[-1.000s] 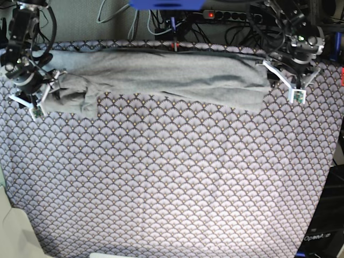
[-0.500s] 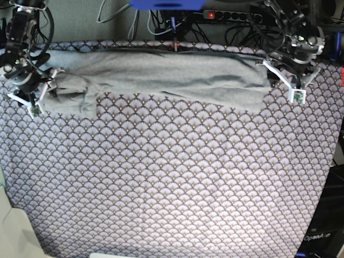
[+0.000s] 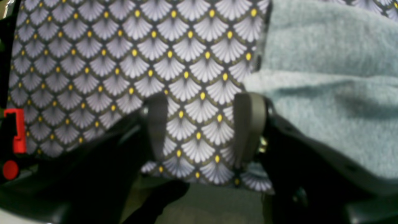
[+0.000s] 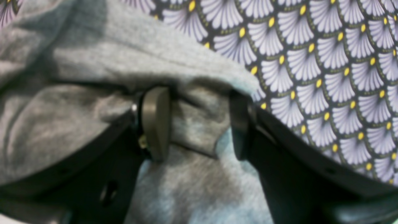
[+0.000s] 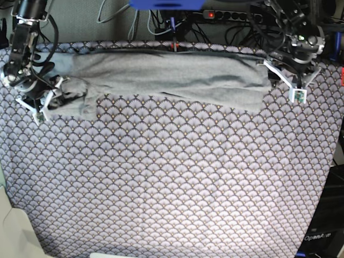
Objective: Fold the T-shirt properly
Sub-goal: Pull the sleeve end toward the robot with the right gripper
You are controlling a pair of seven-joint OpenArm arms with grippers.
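Grey heathered knit T-shirt (image 5: 172, 78): right tool (image 4: 199, 123), half-spread, should pinch the bunched sleeve fully; left tool (image 3: 202, 127) spread, empty.

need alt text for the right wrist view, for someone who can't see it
Close-up from the right claw: its two fingers straddle a bunched fold of the grey T-shirt, not visibly pinching it. Purple scallop-patterned tablecloth with yellow dots fills the upper right.

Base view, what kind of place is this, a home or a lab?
Most likely a robotics lab bench: a tablecloth covers the work table, a power strip with tangled cables sits behind it, and two robot arms work a grey T-shirt.
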